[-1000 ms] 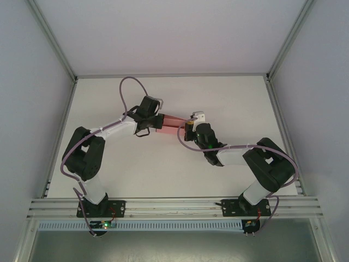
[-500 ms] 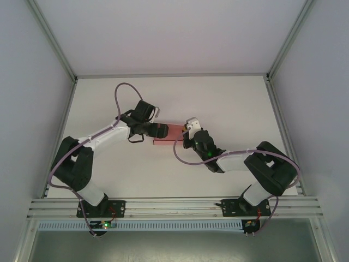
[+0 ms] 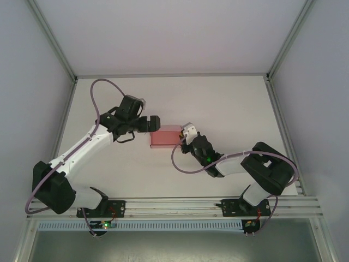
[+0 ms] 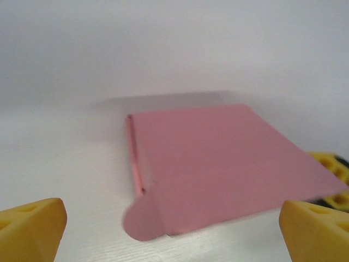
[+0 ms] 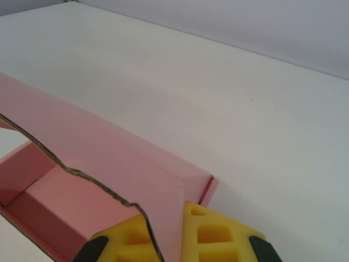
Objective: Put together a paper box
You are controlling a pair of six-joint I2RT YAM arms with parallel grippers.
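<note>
Top external shows you the pink paper box (image 3: 165, 137) lying near the middle of the white table (image 3: 229, 103), between the two grippers. Your left gripper (image 3: 154, 123) sits by the box's left end, its yellow fingers (image 4: 30, 229) spread wide and clear of the card. Your right gripper (image 3: 185, 132) is closed on a raised card wall at the box's right end, its yellow pads (image 5: 212, 237) pinching the wall from both sides.
</note>
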